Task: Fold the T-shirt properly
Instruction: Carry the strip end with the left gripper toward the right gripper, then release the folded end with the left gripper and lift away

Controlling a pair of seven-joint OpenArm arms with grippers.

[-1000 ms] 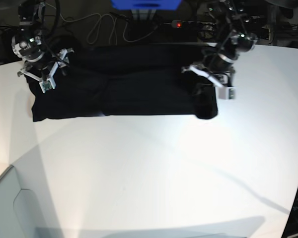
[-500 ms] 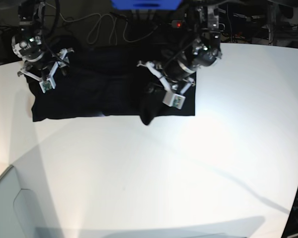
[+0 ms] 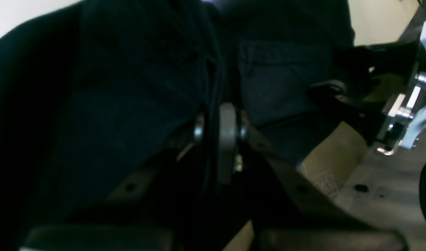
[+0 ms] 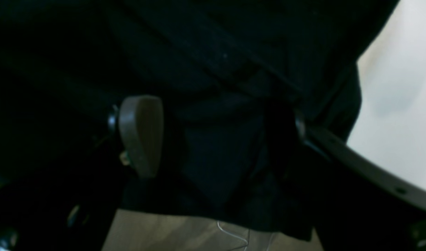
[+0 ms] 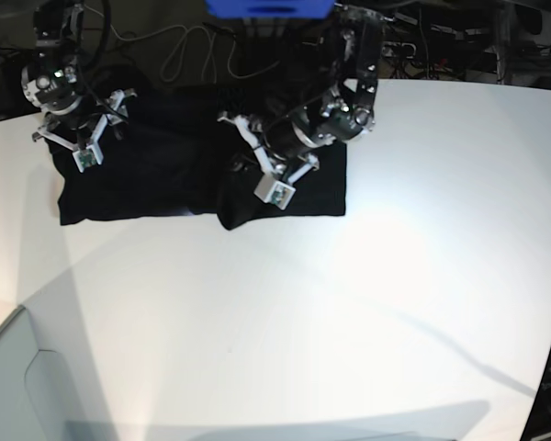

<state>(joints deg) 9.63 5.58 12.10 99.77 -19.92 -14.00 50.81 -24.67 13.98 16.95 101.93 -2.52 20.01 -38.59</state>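
The black T-shirt (image 5: 147, 175) lies along the back of the white table (image 5: 303, 322), plain side showing. My left gripper (image 5: 243, 175) hangs over the shirt's middle, shut on a bunch of its cloth that droops toward the front edge. In the left wrist view the left gripper (image 3: 216, 129) has its grey pad (image 3: 226, 139) pressed close on the T-shirt (image 3: 129, 87). My right gripper (image 5: 85, 126) stays open above the shirt's left end. In the right wrist view the right gripper (image 4: 213, 136) shows one grey pad (image 4: 141, 134) wide apart from the other finger, with the T-shirt (image 4: 216, 69) beneath.
Cables (image 5: 184, 50) and a blue object (image 5: 271, 7) lie behind the table's back edge. A pale grey panel (image 5: 28, 386) sits at the front left corner. The shirt's folded right edge (image 5: 344, 184) borders bare white tabletop.
My left gripper has carried the shirt's right end leftward over the shirt's body, and the shirt's right edge has shifted left with it. The right arm has stayed still.
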